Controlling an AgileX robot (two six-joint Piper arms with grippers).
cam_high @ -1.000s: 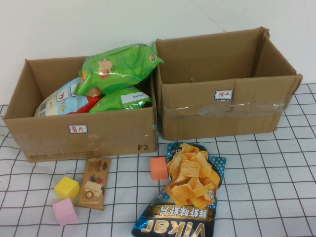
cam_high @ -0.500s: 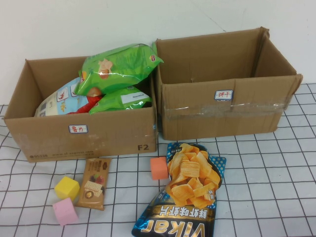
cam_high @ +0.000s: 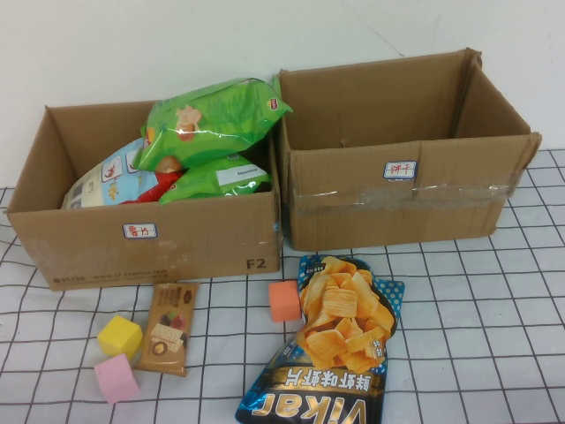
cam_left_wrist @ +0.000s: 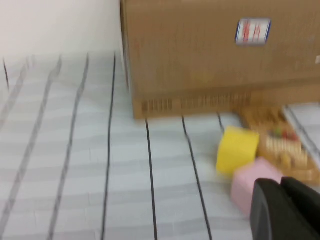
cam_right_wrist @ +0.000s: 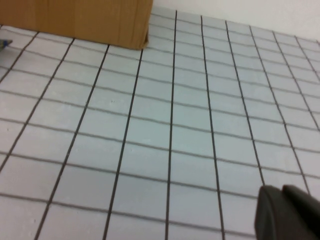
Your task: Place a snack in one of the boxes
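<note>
Two end effectors, left (cam_left_wrist: 287, 210) by pink cube (cam_left_wrist: 252, 182), right (cam_right_wrist: 290, 212) over bare cloth; both shut and empty.

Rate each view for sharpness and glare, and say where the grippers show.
High view: sharp, evenly lit, mild sheen on the chip bag; neither gripper appears. Left wrist view: blurred, left box label unreadable, left gripper a dark smear beside the pink cube. Right wrist view: slightly soft; right gripper over the gridded cloth.
</note>
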